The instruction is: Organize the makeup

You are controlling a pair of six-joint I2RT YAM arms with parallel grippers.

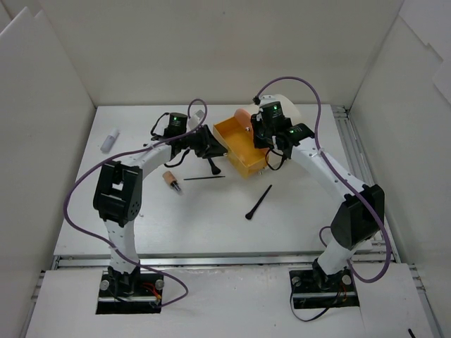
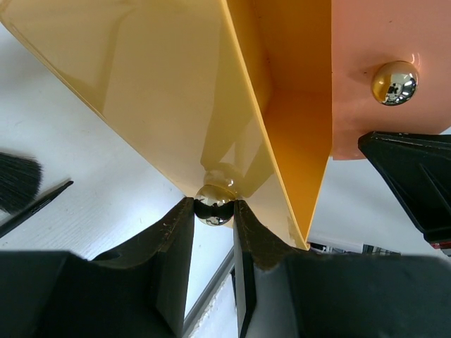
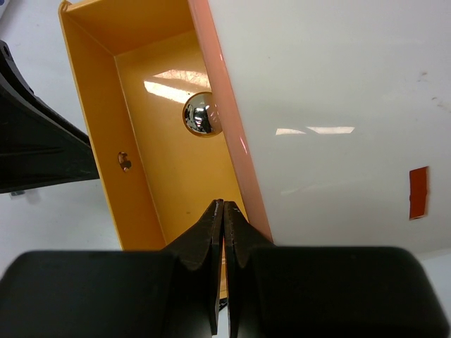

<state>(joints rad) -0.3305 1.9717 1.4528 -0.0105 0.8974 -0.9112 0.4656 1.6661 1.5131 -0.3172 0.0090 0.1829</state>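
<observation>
My left gripper (image 2: 213,205) is shut on the chrome knob (image 2: 213,203) of a yellow drawer (image 1: 239,146), which is pulled out from the cream cylinder (image 1: 292,109). My right gripper (image 3: 223,205) is shut and empty, its tips hovering over the drawer's bare inside (image 3: 165,162). The makeup lies on the table. A stubby tan bottle (image 1: 171,181) and a thin black brush (image 1: 204,177) are left of the drawer. A fuller black brush (image 1: 211,167) sits beneath the left gripper (image 1: 213,144). Another black brush (image 1: 258,202) lies in front, and a white tube (image 1: 109,139) far left.
A pink-orange drawer front (image 2: 380,42) with its own chrome knob (image 2: 394,82) sits closed just above the yellow drawer. White walls enclose the table on three sides.
</observation>
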